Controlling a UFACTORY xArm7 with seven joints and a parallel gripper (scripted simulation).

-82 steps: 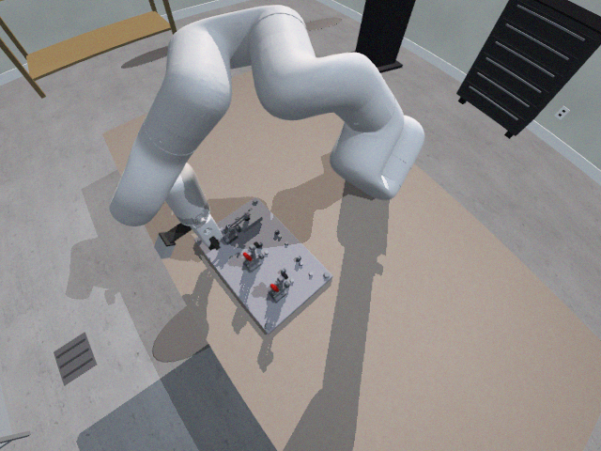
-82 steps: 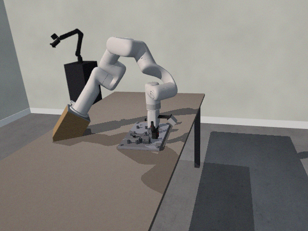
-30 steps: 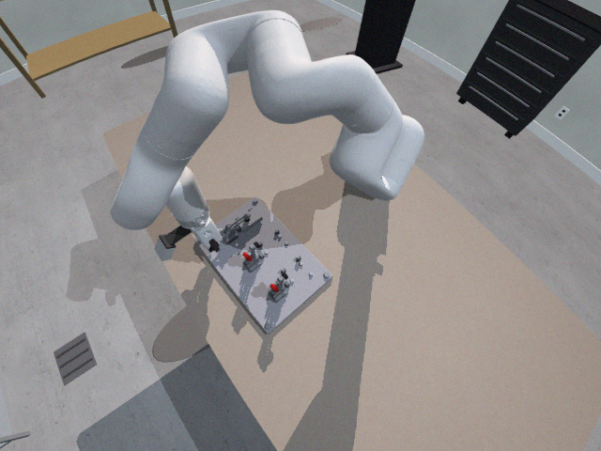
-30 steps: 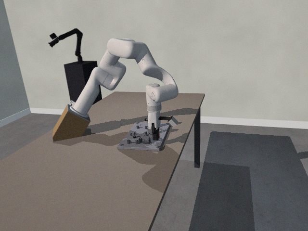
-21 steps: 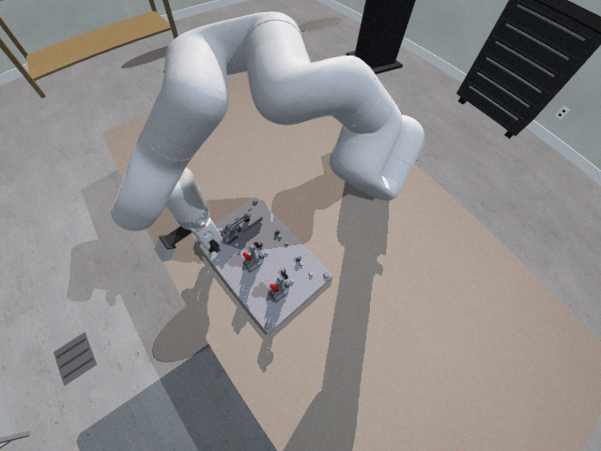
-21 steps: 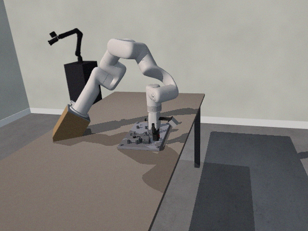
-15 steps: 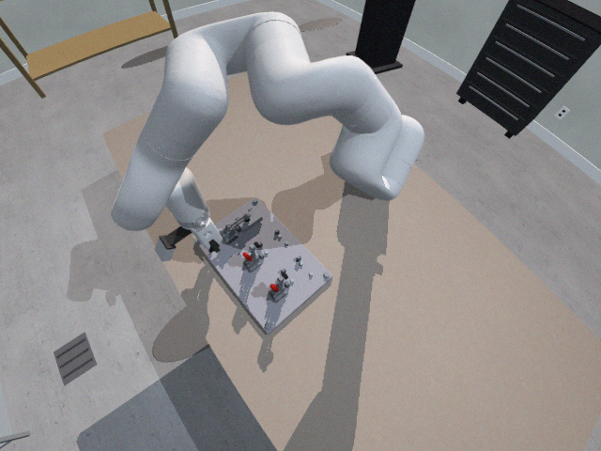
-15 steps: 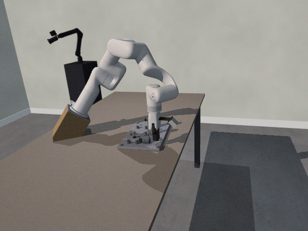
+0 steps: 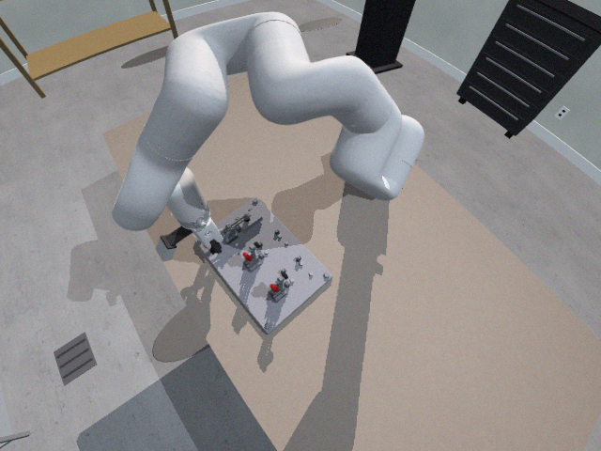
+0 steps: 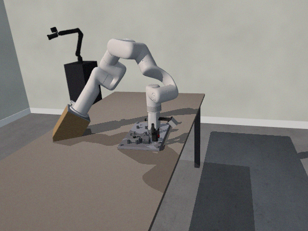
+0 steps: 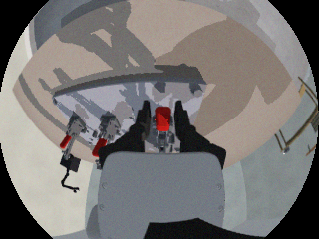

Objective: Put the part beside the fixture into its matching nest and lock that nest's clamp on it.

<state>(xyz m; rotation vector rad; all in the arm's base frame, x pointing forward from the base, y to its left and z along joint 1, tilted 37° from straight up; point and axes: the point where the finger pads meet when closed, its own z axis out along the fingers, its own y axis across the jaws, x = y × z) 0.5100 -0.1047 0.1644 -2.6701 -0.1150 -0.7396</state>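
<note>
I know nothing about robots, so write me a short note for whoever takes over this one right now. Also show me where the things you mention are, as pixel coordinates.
Gripper (image 9: 215, 246) (image 10: 154, 137) (image 11: 162, 108): partly open, its fingers either side of a red handle (image 10: 158, 135) (image 11: 162, 119), with gaps showing.
Things: three clamps with red handles stand on the grey plate (image 9: 310, 288) (image 10: 139, 148) (image 11: 67, 100); I can't make out the part.
Done: the fingers are at one clamp; seating and locking can't be confirmed.
Left: check the part's seating, see that its clamp is locked, then back away.

Compared with the view 2.7 seconds ago, the gripper (image 9: 215, 248) (image 10: 154, 139) (image 11: 162, 108) sits slightly lower, shifted toward six o'clock in the exterior view.
</note>
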